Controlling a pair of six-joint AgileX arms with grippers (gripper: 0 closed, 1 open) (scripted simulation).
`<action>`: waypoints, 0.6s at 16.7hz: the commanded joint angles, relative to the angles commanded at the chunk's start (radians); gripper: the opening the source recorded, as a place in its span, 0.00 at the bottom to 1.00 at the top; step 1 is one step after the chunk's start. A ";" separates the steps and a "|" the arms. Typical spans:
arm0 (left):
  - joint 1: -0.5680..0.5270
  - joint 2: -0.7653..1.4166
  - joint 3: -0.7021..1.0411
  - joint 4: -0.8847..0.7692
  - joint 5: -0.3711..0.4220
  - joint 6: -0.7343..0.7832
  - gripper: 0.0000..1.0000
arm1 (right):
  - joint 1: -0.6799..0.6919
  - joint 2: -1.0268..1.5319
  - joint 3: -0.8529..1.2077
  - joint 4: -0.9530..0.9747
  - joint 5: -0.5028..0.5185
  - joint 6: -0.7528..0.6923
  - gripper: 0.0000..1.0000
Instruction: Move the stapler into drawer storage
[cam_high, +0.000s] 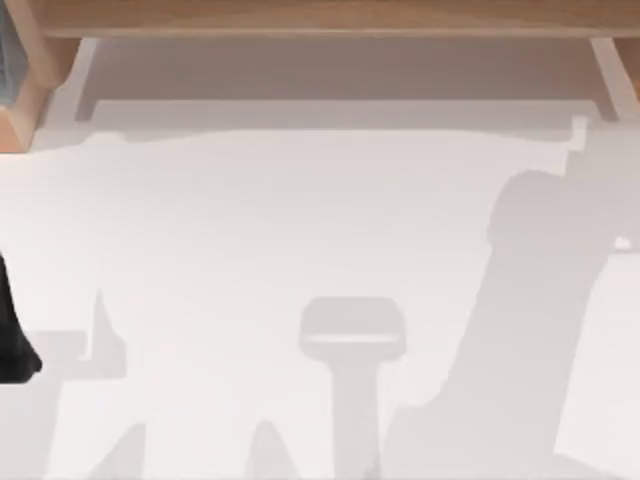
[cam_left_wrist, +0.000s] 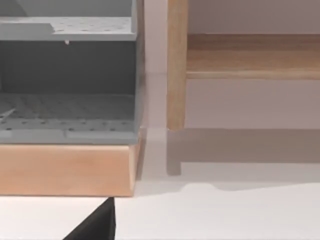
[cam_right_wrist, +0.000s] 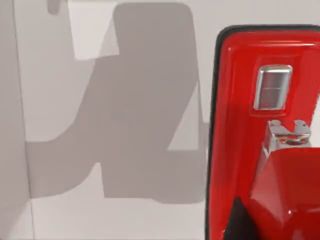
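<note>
This looks like a desk in an office, drawn by a computer. The table is flat, plain and white, with soft gray shadows lying on it. Along the top of the frame in the top view runs a light wooden shelf on thin wooden legs. In the left wrist view, at the upper left of the frame, a gray storage box with dotted floors sits on a wooden base. A shiny red stapler, a desk tool, shows at the right of the right wrist view.
</note>
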 joint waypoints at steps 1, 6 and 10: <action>0.000 0.000 0.000 0.000 0.000 0.000 1.00 | -0.014 -0.024 0.012 0.001 -0.029 -0.003 0.00; 0.000 0.000 0.000 0.000 0.000 0.000 1.00 | -0.036 -0.060 0.029 0.009 -0.082 -0.002 0.00; 0.000 0.000 0.000 0.000 0.000 0.000 1.00 | 0.000 -0.002 -0.041 0.028 -0.007 0.008 0.00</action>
